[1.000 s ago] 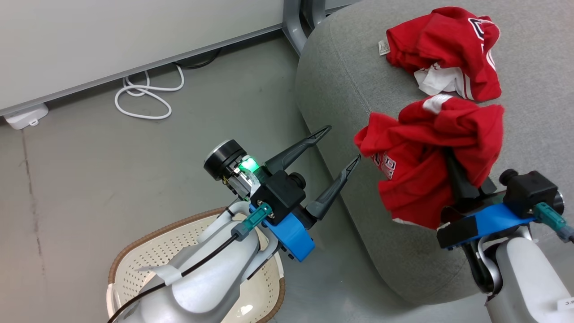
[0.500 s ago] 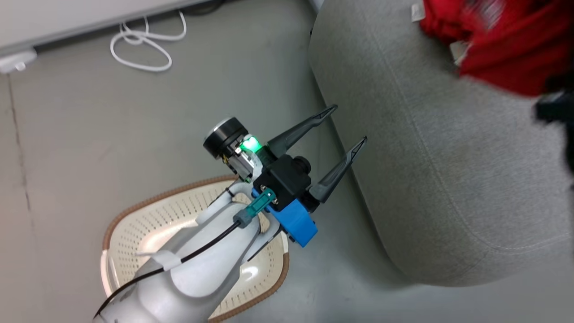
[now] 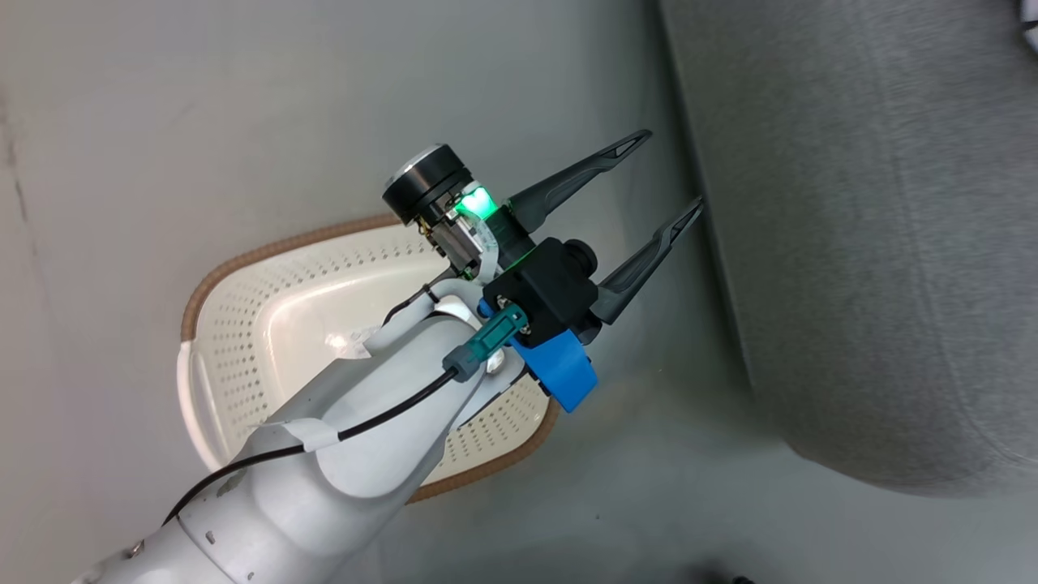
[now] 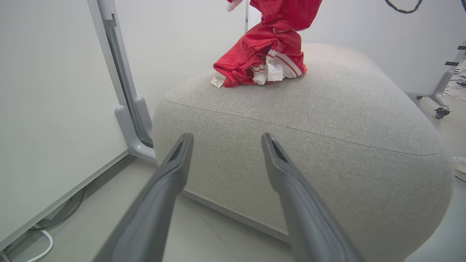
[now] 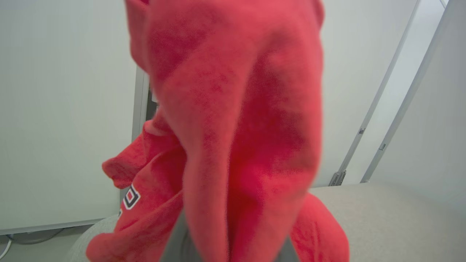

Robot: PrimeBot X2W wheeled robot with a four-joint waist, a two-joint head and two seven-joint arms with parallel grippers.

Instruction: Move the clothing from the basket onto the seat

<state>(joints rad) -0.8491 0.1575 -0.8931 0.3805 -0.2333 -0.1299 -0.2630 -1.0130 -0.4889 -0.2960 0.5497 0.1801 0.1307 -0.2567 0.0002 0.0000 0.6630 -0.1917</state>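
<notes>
My left gripper (image 3: pixel 674 169) is open with nothing between its fingers, held above the floor between the basket (image 3: pixel 243 341) and the seat (image 3: pixel 851 203). What I see of the cream-white basket's inside is bare; my forearm covers part of it. In the left wrist view the open left gripper (image 4: pixel 226 136) points at the side of the grey seat (image 4: pixel 309 120). One red garment (image 4: pixel 262 63) lies on its top. A second red garment (image 4: pixel 287 14) hangs in the air above it. In the right wrist view that clothing (image 5: pixel 233 127) drapes over my right gripper, hiding the fingertips.
A white partition wall with a grey foot (image 4: pixel 127 120) stands just left of the seat. A white cable (image 4: pixel 40 249) lies on the floor by it. A wheeled stand leg (image 4: pixel 440 109) is beyond the seat's right end. Grey floor (image 3: pixel 162 122) surrounds the basket.
The head camera has swung down and left, so both garments have left its view. The right gripper carried its garment across the seat. The left gripper stays open.
</notes>
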